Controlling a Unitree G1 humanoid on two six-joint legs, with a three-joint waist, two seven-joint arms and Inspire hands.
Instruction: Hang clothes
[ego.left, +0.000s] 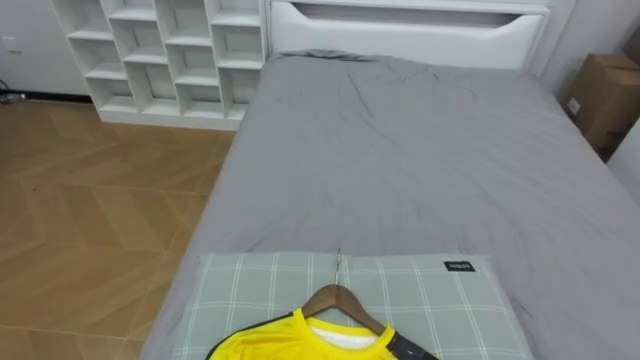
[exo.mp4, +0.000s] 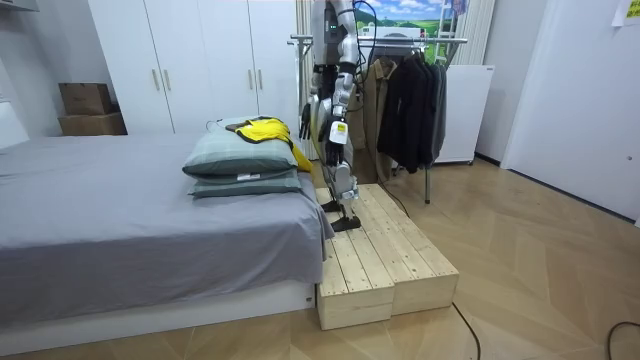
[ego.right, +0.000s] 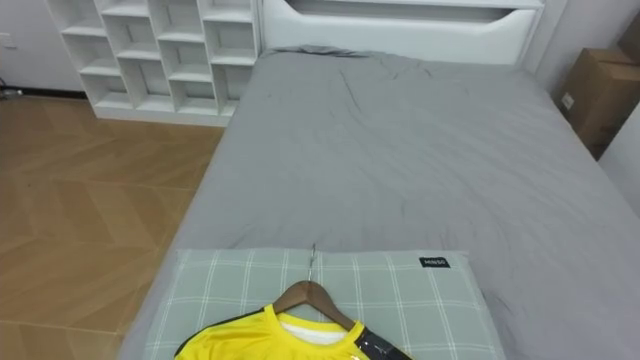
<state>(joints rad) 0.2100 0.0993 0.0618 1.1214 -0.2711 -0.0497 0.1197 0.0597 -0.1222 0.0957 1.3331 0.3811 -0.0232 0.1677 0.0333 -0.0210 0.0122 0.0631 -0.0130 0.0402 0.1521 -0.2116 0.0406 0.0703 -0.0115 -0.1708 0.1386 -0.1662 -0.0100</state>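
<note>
Yellow shirt (ego.left: 285, 345) on its wooden hanger (ego.left: 345, 302) lies on the plaid pillow (ego.left: 440, 300), bottom centre, hook pointing up-frame away from you. Your left hand (exo.mp4: 338, 128) and right hand (exo.mp4: 306, 115) hang low, about equally near. Both are open.

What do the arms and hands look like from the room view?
Arms are silver-grey with black sections. The left hand, nearer the camera, is dark with a small white tag on its back. The right hand looks dark too; finer detail is too small to tell.
</note>
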